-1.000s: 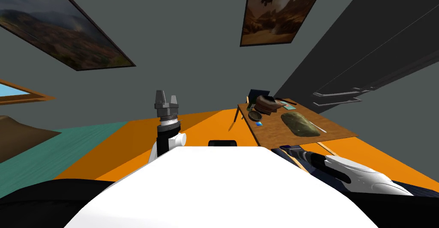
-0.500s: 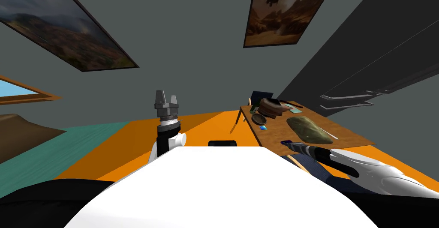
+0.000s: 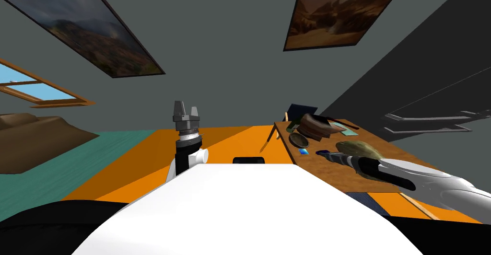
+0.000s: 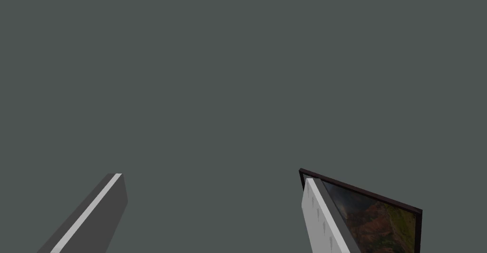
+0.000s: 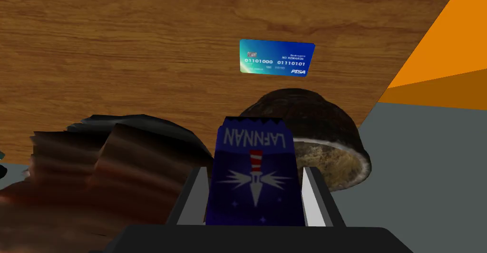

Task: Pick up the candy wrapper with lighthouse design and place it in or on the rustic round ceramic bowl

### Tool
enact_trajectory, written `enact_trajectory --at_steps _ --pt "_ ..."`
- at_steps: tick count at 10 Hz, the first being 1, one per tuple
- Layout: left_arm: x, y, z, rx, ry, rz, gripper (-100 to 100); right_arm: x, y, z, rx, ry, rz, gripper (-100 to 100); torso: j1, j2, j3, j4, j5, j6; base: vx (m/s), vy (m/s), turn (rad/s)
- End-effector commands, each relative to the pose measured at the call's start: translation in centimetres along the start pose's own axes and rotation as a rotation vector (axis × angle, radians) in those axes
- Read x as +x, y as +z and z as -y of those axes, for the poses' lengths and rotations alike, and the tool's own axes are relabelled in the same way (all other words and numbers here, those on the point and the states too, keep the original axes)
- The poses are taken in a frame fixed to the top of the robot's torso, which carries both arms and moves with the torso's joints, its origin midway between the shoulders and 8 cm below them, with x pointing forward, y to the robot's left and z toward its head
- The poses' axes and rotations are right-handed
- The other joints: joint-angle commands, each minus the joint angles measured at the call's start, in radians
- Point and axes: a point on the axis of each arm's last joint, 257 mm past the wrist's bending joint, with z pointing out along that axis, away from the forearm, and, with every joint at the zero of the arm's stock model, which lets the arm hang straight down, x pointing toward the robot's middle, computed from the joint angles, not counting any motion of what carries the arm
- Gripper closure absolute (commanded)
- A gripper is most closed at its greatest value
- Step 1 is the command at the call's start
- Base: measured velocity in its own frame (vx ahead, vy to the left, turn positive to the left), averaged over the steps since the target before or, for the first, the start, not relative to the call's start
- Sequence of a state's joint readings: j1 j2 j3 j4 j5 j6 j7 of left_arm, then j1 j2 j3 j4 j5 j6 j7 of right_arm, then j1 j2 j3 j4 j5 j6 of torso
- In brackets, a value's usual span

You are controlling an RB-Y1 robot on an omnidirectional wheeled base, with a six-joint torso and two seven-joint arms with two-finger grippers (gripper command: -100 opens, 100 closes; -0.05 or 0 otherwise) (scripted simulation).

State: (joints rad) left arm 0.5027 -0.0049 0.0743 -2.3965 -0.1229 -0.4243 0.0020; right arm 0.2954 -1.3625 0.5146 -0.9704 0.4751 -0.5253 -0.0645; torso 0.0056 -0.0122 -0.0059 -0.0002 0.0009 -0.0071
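My right gripper (image 5: 255, 171) is shut on the candy wrapper (image 5: 254, 188), a dark blue packet with a red-and-white lighthouse and white lettering. The round bowl (image 5: 314, 117), dark brown outside and speckled tan inside, lies just beyond and beside the wrapper's far end on the wooden table (image 5: 119, 41). In the head view the right gripper (image 3: 322, 152) reaches over the table's near part, a little short of the bowl (image 3: 298, 139). My left gripper (image 3: 186, 110) stands raised in front of my chest, open (image 4: 212, 179) and holding nothing.
A blue bank card (image 5: 277, 57) lies on the table just on the near side of the bowl. A dark brown ridged object (image 5: 109, 169) sits close on the gripper's other side. In the head view an olive lump (image 3: 357, 147) lies under my right forearm. Orange floor (image 3: 225, 142) surrounds the table.
My whole view has shifted, so my body has moved toward the table. My right arm has stretched out over the table toward the bowl, wrapper still gripped. The left arm is unchanged.
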Motion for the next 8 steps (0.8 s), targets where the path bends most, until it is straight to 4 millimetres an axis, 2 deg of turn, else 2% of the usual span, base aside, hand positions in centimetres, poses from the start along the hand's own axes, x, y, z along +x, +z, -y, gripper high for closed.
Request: enact_trajectory --at_steps 1,2,3,5,6,8 --pt "0.0 0.0 0.0 0.000 0.000 0.000 0 -2.3 -0.6 0.1 -0.013 -0.004 0.028 100 0.000 0.000 0.000 0.000 0.000 0.000 0.120 0.042 0.190" --pt "0.0 0.0 0.0 0.000 0.000 0.000 0 -4.0 -1.2 0.4 -0.020 -0.005 0.050 100 0.001 -0.001 -0.001 -0.001 -0.001 0.000 0.113 0.061 0.229" --pt "0.0 0.0 0.0 0.000 0.000 0.000 0 -4.7 -1.4 0.6 -0.022 -0.006 0.059 100 0.001 -0.001 -0.001 0.000 0.000 -0.001 0.104 0.035 0.195" --pt "0.0 0.0 0.0 0.000 0.000 0.000 0 -4.7 -1.5 0.7 -0.023 -0.008 0.061 100 -0.002 0.004 0.002 0.000 -0.001 0.002 0.041 -0.002 0.031" --pt "0.0 0.0 0.0 0.000 0.000 0.000 0 -4.9 -1.5 0.6 -0.024 -0.008 0.063 -100 -0.003 0.008 0.004 0.000 -0.002 0.004 0.008 0.001 0.005" --pt "0.0 0.0 0.0 0.000 0.000 0.000 0 -4.9 -1.5 0.6 -0.024 -0.008 0.064 -100 -0.004 0.011 0.006 0.001 -0.002 0.004 0.000 0.000 0.000"
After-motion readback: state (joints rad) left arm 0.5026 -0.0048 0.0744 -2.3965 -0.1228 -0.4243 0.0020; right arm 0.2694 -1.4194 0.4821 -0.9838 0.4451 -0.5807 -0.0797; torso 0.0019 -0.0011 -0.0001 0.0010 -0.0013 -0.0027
